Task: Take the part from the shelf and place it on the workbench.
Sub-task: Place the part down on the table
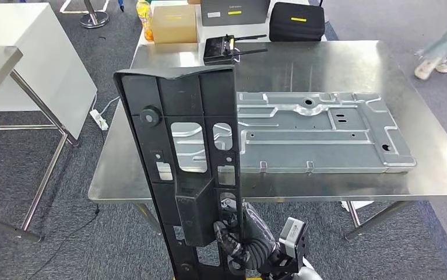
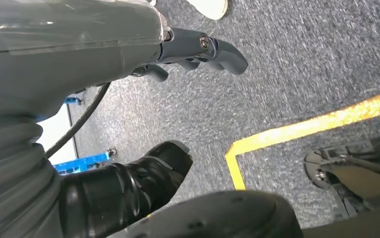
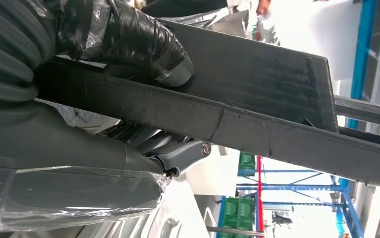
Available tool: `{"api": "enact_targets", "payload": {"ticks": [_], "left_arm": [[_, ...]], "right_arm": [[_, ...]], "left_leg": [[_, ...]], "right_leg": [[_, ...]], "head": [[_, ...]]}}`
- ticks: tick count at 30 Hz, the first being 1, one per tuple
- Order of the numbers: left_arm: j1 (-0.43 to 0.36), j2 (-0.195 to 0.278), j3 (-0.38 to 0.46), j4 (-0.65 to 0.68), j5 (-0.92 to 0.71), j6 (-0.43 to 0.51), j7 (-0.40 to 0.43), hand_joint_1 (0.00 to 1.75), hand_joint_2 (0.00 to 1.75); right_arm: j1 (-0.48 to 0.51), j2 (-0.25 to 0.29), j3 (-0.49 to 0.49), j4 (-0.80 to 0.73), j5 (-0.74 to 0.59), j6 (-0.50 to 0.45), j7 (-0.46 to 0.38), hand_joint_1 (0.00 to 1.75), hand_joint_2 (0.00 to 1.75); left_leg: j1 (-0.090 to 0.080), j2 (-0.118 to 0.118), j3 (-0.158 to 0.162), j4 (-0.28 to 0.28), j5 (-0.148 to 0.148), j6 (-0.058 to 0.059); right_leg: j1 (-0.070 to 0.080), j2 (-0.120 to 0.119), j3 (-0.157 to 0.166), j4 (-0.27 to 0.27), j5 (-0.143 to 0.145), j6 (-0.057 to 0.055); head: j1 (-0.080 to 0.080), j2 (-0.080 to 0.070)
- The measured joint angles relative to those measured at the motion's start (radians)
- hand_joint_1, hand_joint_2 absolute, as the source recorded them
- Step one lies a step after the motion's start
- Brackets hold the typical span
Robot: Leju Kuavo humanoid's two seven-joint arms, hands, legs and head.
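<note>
Black plastic panel [image 1: 189, 169], long and ribbed with rectangular cut-outs, stood upright above the right hand [image 1: 232, 242], which gripped it near its lower end; the right wrist view showed the thumb [image 3: 153, 47] pressed on one face and the darker fingers [image 3: 178, 153] wrapped under the edge. Beyond the hand lay the stainless steel workbench [image 1: 337, 58], and the panel hid part of it. A stamped silver metal sheet [image 1: 320, 134] lay flat on the bench past the panel. Farther off sat a black router with antennas [image 1: 224, 49], a cardboard box [image 1: 174, 23] and a black case [image 1: 296, 20]. The left hand [image 2: 197, 49] hung over grey carpet, fingers apparently loosely curled on nothing, though the angle was poor.
</note>
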Motion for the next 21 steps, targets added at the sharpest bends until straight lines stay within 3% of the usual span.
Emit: {"api": "enact_targets", "payload": {"ticks": [2, 3, 4, 5, 7, 9, 12, 14, 17, 18, 19, 21], "left_arm": [[0.001, 0.0, 0.0, 0.0, 0.0, 0.0, 0.0, 0.0, 1.75], [0.002, 0.0, 0.0, 0.0, -0.001, 0.0, 0.0, 0.0, 1.75], [0.003, 0.0, 0.0, 0.0, -0.001, 0.0, 0.001, 0.0, 1.75], [0.004, 0.0, 0.0, 0.0, -0.003, 0.0, 0.001, 0.0, 1.75], [0.003, 0.0, 0.0, 0.0, -0.007, -0.001, 0.002, 0.0, 1.75], [-0.002, 0.0, -0.001, 0.0, -0.017, -0.008, 0.003, 0.0, 1.75], [-0.008, 0.0, -0.002, 0.0, -0.033, -0.02, 0.008, 0.0, 1.75], [-0.011, -0.001, -0.005, 0.0, -0.041, -0.027, 0.013, 0.0, 1.75], [-0.015, -0.001, -0.012, 0.0, -0.054, -0.036, 0.018, 0.0, 1.75], [-0.016, -0.001, -0.016, 0.0, -0.059, -0.039, 0.02, 0.0, 1.75], [-0.016, -0.001, -0.019, 0.0, -0.062, -0.041, 0.021, 0.0, 1.75], [-0.019, -0.001, -0.025, 0.0, -0.068, -0.047, 0.024, 0.0, 1.75]], "right_arm": [[-0.001, 0.0, 0.0, 0.001, 0.0, 0.001, 0.002, 1.75, 1.75], [-0.002, 0.0, 0.0, 0.003, 0.0, 0.001, 0.003, 1.75, 1.75], [-0.003, 0.0, 0.0, 0.004, 0.0, 0.001, 0.005, 1.75, 1.75], [-0.007, 0.0, 0.0, 0.007, 0.001, 0.0, 0.009, 1.75, 1.75], [-0.026, 0.0, -0.001, 0.012, 0.004, -0.008, 0.019, 1.75, 1.75], [-0.076, 0.0, -0.007, 0.021, 0.004, -0.028, 0.042, 1.75, 1.75], [-0.184, 0.003, -0.038, 0.042, -0.01, -0.067, 0.085, 1.75, 1.75], [-0.255, 0.005, -0.066, 0.061, -0.024, -0.087, 0.11, 1.75, 1.75], [-0.364, 0.007, -0.105, 0.11, -0.041, -0.113, 0.145, 1.75, 1.75], [-0.399, 0.007, -0.116, 0.132, -0.043, -0.121, 0.158, 1.75, 1.75], [-0.433, 0.007, -0.128, 0.155, -0.043, -0.128, 0.17, 1.75, 1.75], [-0.497, 0.007, -0.153, 0.195, -0.042, -0.139, 0.19, 1.75, 1.75]], "left_leg": [[0.001, 0.0, -0.062, 0.128, -0.056, -0.005], [0.001, 0.0, -0.08, 0.165, -0.062, -0.006], [0.001, 0.0, -0.083, 0.168, -0.05, -0.007], [0.001, 0.001, -0.067, 0.132, -0.021, -0.006], [-0.001, 0.002, -0.006, 0.003, 0.043, 0.001], [-0.004, 0.003, 0.03, -0.08, 0.067, 0.01], [-0.004, 0.003, 0.029, -0.096, 0.073, 0.025], [0.0, 0.003, 0.03, -0.104, 0.082, 0.038], [0.001, 0.005, 0.024, -0.104, 0.086, 0.045], [0.001, 0.005, 0.023, -0.103, 0.086, 0.045], [0.001, 0.005, 0.022, -0.101, 0.086, 0.045], [0.001, 0.003, 0.022, -0.097, 0.085, 0.043]], "right_leg": [[0.002, -0.003, 0.0, 0.001, -0.001, -0.004], [0.003, -0.003, -0.001, 0.003, -0.002, -0.005], [0.003, -0.003, -0.001, 0.005, -0.003, -0.006], [0.003, -0.002, 0.0, 0.008, -0.004, -0.005], [0.005, 0.0, -0.001, 0.015, -0.008, -0.002], [0.009, 0.003, -0.007, 0.022, -0.01, 0.006], [0.008, 0.004, -0.014, 0.025, -0.008, 0.023], [0.006, 0.004, -0.032, 0.064, -0.034, 0.034], [0.0, 0.003, -0.116, 0.242, -0.122, 0.047], [-0.002, 0.003, -0.137, 0.284, -0.131, 0.05], [-0.004, 0.003, -0.141, 0.291, -0.121, 0.052], [-0.007, 0.002, -0.097, 0.196, -0.055, 0.051]], "head": [[0.0, 0.0], [0.0, 0.0], [0.0, 0.0], [0.0, 0.0], [0.0, 0.0], [0.0, 0.0], [0.0, 0.0], [0.001, 0.0], [0.001, 0.0], [0.002, 0.0], [0.002, 0.0], [0.002, 0.0]]}}
